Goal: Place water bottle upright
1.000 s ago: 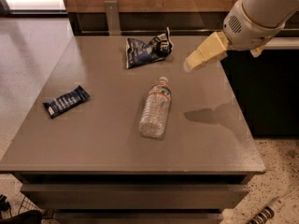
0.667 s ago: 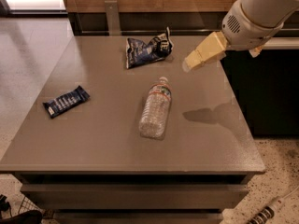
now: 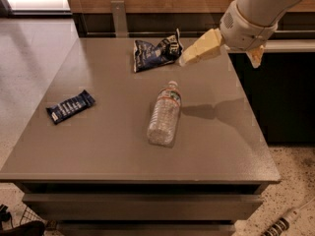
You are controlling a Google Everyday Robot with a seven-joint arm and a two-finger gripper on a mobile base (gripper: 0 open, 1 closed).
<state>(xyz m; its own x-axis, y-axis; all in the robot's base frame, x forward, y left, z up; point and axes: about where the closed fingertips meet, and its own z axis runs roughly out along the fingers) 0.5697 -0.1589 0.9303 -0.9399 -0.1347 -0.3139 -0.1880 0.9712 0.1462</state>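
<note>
The water bottle (image 3: 165, 114) lies on its side near the middle of the grey table (image 3: 113, 146). It is clear and ribbed, and its white cap points toward the back of the table. My gripper (image 3: 220, 62) hangs above the table's back right part, up and to the right of the bottle and apart from it. Its cream fingers (image 3: 201, 48) stand wide apart, open and empty. Its shadow falls on the table just right of the bottle.
A crumpled dark blue chip bag (image 3: 156, 53) lies at the back, close to the left finger. A dark blue snack bar (image 3: 71, 106) lies at the left. A dark cabinet stands to the right of the table. A power strip (image 3: 283, 223) lies on the floor at the lower right.
My gripper has moved a little to the left and toward the back, nearer the chip bag. The bottle and the snacks have not moved.
</note>
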